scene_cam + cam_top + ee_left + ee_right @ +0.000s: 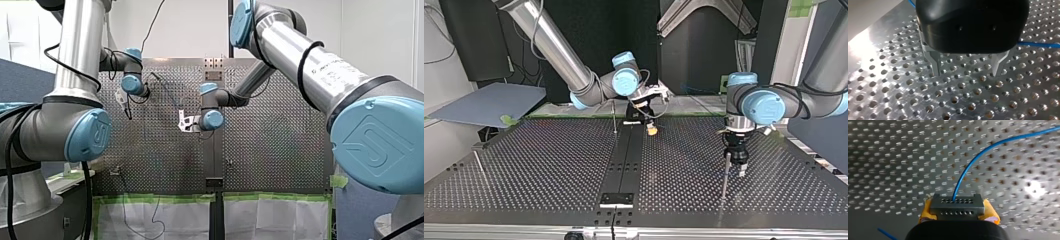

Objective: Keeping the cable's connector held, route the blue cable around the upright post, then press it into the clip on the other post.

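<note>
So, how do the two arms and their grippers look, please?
My left arm and my right arm are silver tubes with light-blue joint caps and black cables. My left gripper is black with bare metal fingers; my right gripper is black with yellow pads.

Perforated table [549, 165], black centre strip [626, 155]; grey board [489, 102] beyond its edge, top view's left; green tape [150, 198] front.

Front view looks out level from behind, straight at the table [275, 140]; top view faces back at it, high up, from the far side. Wrist views hug the perforated surface close, both catching the cable [1038, 45].
</note>
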